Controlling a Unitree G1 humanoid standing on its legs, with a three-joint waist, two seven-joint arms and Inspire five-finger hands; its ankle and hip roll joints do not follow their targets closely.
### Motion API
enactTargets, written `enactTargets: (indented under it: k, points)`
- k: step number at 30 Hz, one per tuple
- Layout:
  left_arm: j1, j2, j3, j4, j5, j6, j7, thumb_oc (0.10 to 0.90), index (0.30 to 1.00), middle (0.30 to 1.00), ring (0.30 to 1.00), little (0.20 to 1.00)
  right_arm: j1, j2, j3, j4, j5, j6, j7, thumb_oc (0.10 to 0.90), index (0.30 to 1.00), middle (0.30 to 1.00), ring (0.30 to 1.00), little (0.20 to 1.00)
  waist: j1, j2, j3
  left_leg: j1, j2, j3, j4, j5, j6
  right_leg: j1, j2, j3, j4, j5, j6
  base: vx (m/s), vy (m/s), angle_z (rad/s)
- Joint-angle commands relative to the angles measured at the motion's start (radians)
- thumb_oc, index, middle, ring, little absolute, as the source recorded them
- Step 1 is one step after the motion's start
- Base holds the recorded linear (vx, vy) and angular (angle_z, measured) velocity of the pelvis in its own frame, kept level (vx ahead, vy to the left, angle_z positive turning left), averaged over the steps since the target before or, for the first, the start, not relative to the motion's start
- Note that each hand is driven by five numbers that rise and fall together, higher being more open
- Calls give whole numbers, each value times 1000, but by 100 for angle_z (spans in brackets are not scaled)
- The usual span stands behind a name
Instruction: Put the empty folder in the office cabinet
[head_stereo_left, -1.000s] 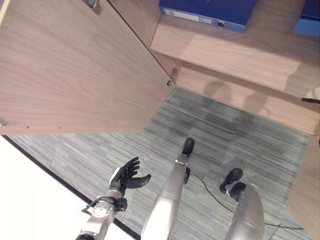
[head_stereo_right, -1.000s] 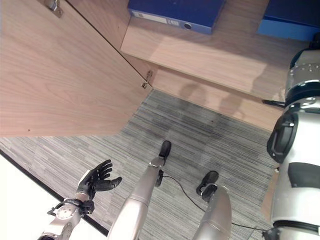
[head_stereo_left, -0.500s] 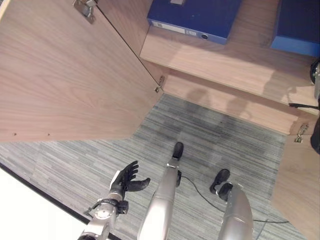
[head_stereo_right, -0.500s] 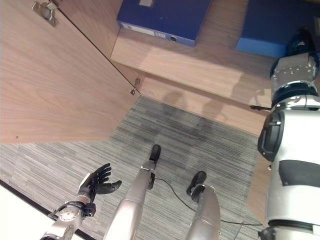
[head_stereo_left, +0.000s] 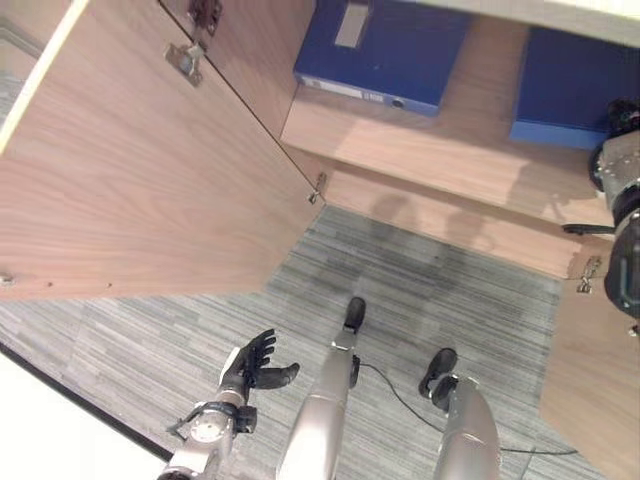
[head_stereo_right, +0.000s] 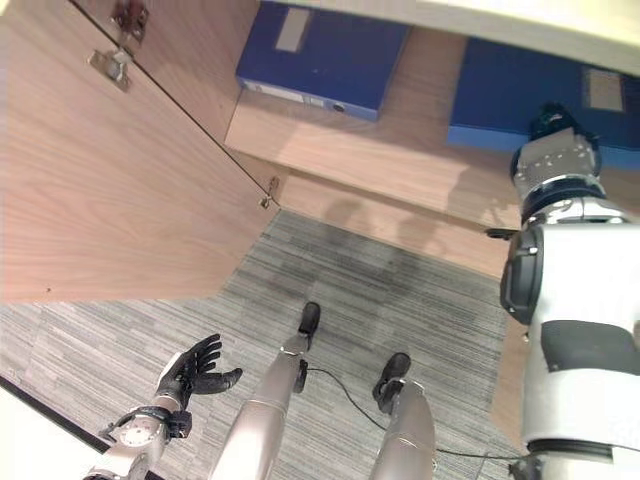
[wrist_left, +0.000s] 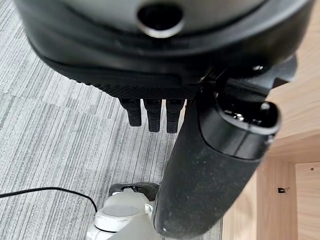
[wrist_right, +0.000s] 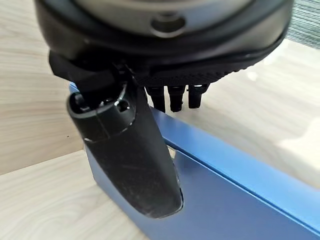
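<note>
Left to right: the open light-wood cabinet door (head_stereo_left: 150, 170) stands wide, and below it the robot's left hand (head_stereo_left: 255, 362) hangs over the grey striped carpet (head_stereo_left: 450, 290), fingers spread and relaxed, holding nothing. On the pale wooden cabinet shelf (head_stereo_right: 400, 150) lie two flat blue folders, one to the left (head_stereo_right: 320, 60) and the task's blue folder (head_stereo_right: 520, 95) to the right. The right hand (head_stereo_right: 553, 122) now sits over that folder's near edge, having reached deeper in over the past second; its fingers hang straight and loose, gripping nothing. The folder appears delivered, with only withdrawal left.
</note>
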Motion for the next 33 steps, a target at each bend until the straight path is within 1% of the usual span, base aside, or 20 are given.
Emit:
enactTargets:
  k: [1, 2, 3, 4, 10, 14, 16, 19, 21, 22, 23, 24, 25, 26, 28, 29, 33]
  points:
    - [7, 33, -16, 38, 14, -26, 3, 800, 900, 900, 900, 900, 10, -83, 4, -64, -57, -41, -3, 800, 900, 900, 900, 900, 37, 38, -28, 120, 102, 3, 17, -221, -83, 75, -7, 16, -101, -23, 134, 79, 8, -5]
    - [7, 33, -16, 38, 14, -26, 3, 800, 900, 900, 900, 900, 11, -83, 3, -66, -57, -41, -3, 800, 900, 900, 900, 900, 35, 36, -34, 133, 103, 1, 12, -241, -85, 86, -5, 23, -101, -46, 139, -110, 77, -1]
    - [9, 26, -18, 42, 11, -25, 0, 800, 900, 900, 900, 900, 30, -69, -6, -71, -68, -37, -2, 800, 900, 900, 900, 900, 36, 44, -28, 151, 96, 6, -18, -208, -81, 97, -10, 16, -123, -9, 139, -23, 72, 1]
    - [10, 21, -18, 47, 10, -24, -1, 800, 900, 900, 900, 900, 40, -64, -10, -78, -75, -34, -2, 800, 900, 900, 900, 900, 36, 46, -29, 169, 94, 9, -43, -195, -79, 116, -10, 15, -149, 3, 141, -121, 113, -4]
    - [23, -7, -11, 70, 7, -20, -3, 800, 900, 900, 900, 900, 113, -30, -22, -108, -127, -17, 13, 800, 900, 900, 900, 900, 35, 57, -39, 246, 82, 11, -126, -167, -68, 186, -27, 11, -217, 36, 148, -2, 73, -4]
    - [29, -24, 4, 91, -3, -15, -3, 800, 900, 900, 900, 900, 166, 4, -24, -136, -189, -1, 40, 800, 900, 900, 900, 900, 33, 56, -44, 293, 79, 10, -166, -153, -65, 237, -40, 7, -259, 59, 153, 6, 55, 5]
    - [28, -24, 5, 94, -5, -16, -3, 800, 900, 900, 900, 900, 166, 3, -24, -137, -194, 0, 45, 800, 900, 900, 900, 900, 34, 56, -44, 297, 77, 8, -169, -152, -64, 242, -42, 5, -263, 62, 154, 0, 0, 0]
    - [27, -26, 11, 99, -11, -16, -6, 800, 900, 900, 900, 900, 156, -13, -13, -133, -208, 11, 57, 800, 900, 900, 900, 900, 36, 58, -46, 303, 74, 5, -178, -148, -64, 249, -49, 3, -269, 66, 156, -1, 12, 0]
    - [29, -26, 9, 97, -14, -19, -16, 800, 900, 900, 900, 900, 118, -55, 16, -126, -232, 25, 73, 800, 900, 900, 900, 900, 42, 65, -54, 308, 67, 3, -195, -139, -63, 247, -60, 0, -271, 73, 160, 2, 40, 1]
    - [29, -26, 9, 98, -14, -19, -16, 800, 900, 900, 900, 900, 117, -56, 17, -125, -232, 25, 74, 800, 900, 900, 900, 900, 42, 66, -54, 309, 67, 3, -196, -139, -63, 247, -60, 0, -271, 73, 160, 14, 29, 7]
    - [37, -25, 5, 91, -11, -18, -23, 800, 900, 900, 900, 900, 92, -88, 41, -129, -255, 37, 85, 800, 900, 900, 900, 900, 47, 70, -61, 313, 65, 0, -208, -134, -63, 247, -67, -2, -272, 75, 162, 22, 50, 11]
    - [49, -20, 2, 79, -8, -18, -35, 800, 900, 900, 900, 900, 49, -133, 93, -137, -296, 52, 106, 800, 900, 900, 900, 900, 55, 76, -70, 318, 59, -2, -226, -125, -63, 251, -75, -4, -276, 78, 166, 22, 51, 14]
    - [48, -22, 2, 79, -8, -18, -35, 800, 900, 900, 900, 900, 44, -135, 97, -134, -296, 53, 108, 800, 900, 900, 900, 900, 55, 78, -70, 319, 59, -2, -227, -124, -63, 251, -75, -4, -277, 79, 166, 18, 63, 10]
    - [57, -23, 0, 71, -4, -18, -45, 800, 900, 900, 900, 900, 18, -164, 137, -146, -329, 59, 124, 800, 900, 900, 900, 900, 61, 86, -78, 325, 57, -7, -244, -113, -64, 256, -80, -11, -283, 82, 168, 9, 46, 8]
    - [63, -21, -5, 62, 3, -18, -56, 800, 900, 900, 900, 900, -8, -192, 172, -156, -347, 59, 136, 800, 900, 900, 900, 900, 67, 93, -87, 334, 55, -12, -266, -103, -65, 259, -86, -14, -289, 85, 170, 6, 59, 7]
    - [69, -20, -12, 54, 9, -20, -67, 800, 900, 900, 900, 900, -32, -219, 197, -169, -356, 52, 143, 800, 900, 900, 900, 900, 72, 95, -95, 340, 52, -17, -283, -94, -67, 266, -92, -20, -297, 89, 171, 2, 41, 6]
    - [71, -19, -16, 48, 13, -20, -74, 800, 900, 900, 900, 900, -49, -242, 220, -181, -359, 44, 152, 800, 900, 900, 900, 900, 75, 100, -101, 347, 50, -23, -300, -85, -68, 271, -96, -29, -304, 94, 173, 1, 11, 1]
